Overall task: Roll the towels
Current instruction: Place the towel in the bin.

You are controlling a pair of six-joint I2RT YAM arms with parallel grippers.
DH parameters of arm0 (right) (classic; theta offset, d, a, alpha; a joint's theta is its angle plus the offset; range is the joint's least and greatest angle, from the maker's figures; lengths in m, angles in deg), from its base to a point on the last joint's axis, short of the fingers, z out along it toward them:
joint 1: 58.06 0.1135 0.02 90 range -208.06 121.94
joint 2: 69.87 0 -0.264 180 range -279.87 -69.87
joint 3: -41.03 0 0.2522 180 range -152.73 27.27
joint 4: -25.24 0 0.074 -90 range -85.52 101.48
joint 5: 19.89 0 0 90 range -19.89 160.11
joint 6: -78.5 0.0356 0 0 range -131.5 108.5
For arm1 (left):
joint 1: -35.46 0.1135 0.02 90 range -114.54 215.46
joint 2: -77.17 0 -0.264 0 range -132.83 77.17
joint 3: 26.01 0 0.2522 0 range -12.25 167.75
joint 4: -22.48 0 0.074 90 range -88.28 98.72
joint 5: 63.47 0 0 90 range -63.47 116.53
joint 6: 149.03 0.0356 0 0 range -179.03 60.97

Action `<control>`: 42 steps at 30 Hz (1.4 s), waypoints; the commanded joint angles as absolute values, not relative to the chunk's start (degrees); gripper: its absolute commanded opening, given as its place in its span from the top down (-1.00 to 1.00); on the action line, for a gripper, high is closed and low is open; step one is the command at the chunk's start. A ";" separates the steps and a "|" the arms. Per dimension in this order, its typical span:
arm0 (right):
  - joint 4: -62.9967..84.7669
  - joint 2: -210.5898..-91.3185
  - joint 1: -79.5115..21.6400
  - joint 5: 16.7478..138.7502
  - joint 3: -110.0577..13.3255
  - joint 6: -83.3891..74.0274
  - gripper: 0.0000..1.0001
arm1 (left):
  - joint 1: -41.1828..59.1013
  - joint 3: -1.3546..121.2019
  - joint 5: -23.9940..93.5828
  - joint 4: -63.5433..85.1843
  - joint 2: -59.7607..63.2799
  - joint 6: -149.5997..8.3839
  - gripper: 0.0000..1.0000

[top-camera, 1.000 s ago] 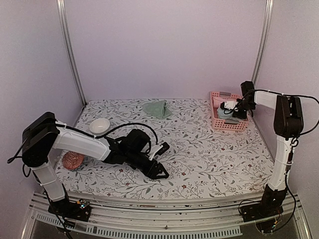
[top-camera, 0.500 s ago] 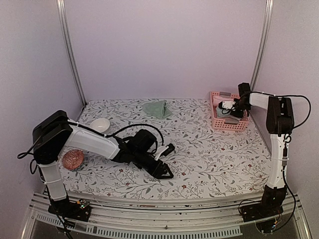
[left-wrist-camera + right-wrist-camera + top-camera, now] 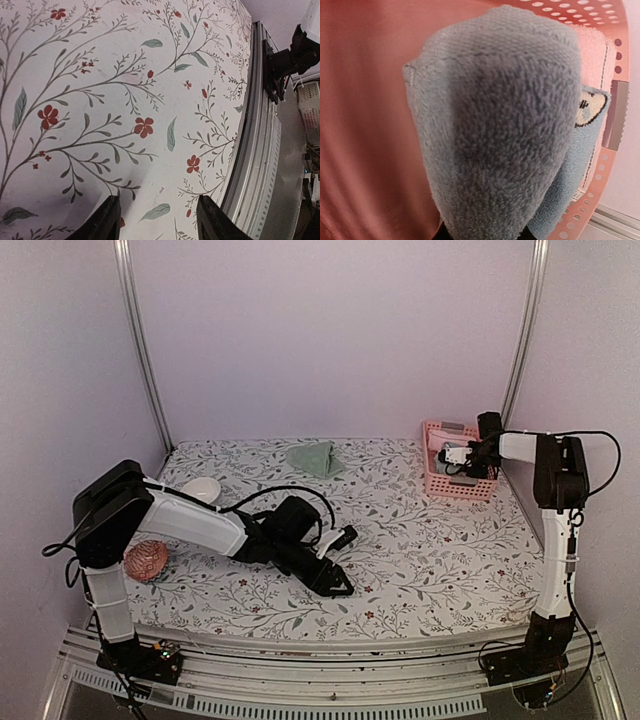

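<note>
The blue towel (image 3: 495, 125) is held bunched in the right gripper (image 3: 458, 457), whose jaws are closed narrowly on it – only their dark tips are seen at the bottom of the wrist view, with the terry wad rising from between them. Gripper and towel are placed inside the basket (image 3: 460, 490) at the far right of the table, and the pink walls are seen close behind the wad. A small cartoon patch is seen on blue terry just beside it; whether that fold belongs to the same towel cannot be told.

The green towel (image 3: 315, 457) is left crumpled and unrolled at the far edge of the floral cloth (image 3: 100, 75), well apart from both grippers.

The left gripper (image 3: 340, 565) is held low over the cloth near the front rail (image 3: 255, 150) – jaws spread wide, nothing between them. The left arm is stretched flat across the near-left part of the table. A white bowl (image 3: 201, 490) and a pink ball (image 3: 146, 560) are set beside that arm on the left.
</note>
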State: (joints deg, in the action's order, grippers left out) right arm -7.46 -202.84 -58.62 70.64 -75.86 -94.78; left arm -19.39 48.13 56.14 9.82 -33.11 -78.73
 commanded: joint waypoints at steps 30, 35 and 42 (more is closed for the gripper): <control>-31.24 -200.32 -59.18 71.09 -83.22 -94.03 -0.17 | -19.03 43.21 58.87 15.51 -31.12 -80.17 -0.08; -35.52 -199.46 -59.12 71.78 -85.20 -93.43 -0.20 | -19.04 43.44 59.06 15.13 -31.27 -79.77 -0.08; -39.28 -197.20 -59.05 74.21 -86.31 -92.26 -0.21 | -19.04 43.59 59.32 15.22 -31.30 -79.77 -0.08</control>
State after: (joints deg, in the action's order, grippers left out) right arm -33.84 -201.11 -58.66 71.21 -84.13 -93.47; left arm -19.39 43.94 58.67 14.10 -33.00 -80.26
